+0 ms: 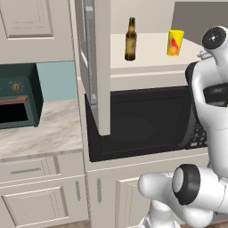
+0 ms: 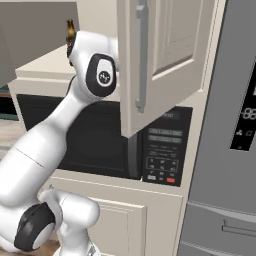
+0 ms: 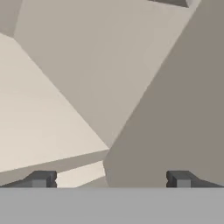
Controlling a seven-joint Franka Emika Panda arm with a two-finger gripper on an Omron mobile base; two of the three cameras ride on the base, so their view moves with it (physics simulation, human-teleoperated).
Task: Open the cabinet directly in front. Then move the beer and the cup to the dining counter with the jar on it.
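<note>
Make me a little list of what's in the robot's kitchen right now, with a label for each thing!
cabinet: cream upper cabinet, both doors swung open
bottle: slim dark brown glass beer bottle, upright on the pale shelf
cup: small bright yellow cup, upright on the same shelf, to the bottle's right and apart from it
below the shelf: black microwave
claw: claw, fingers wide apart, nothing between them, facing pale cabinet walls
task progress: cabinet open, bottle and cup not yet moved

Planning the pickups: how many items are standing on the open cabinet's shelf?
2: the beer stands left of centre on the cabinet shelf, and the cup stands to its right. The arm hides the shelf's right end, so more may be there.
</note>
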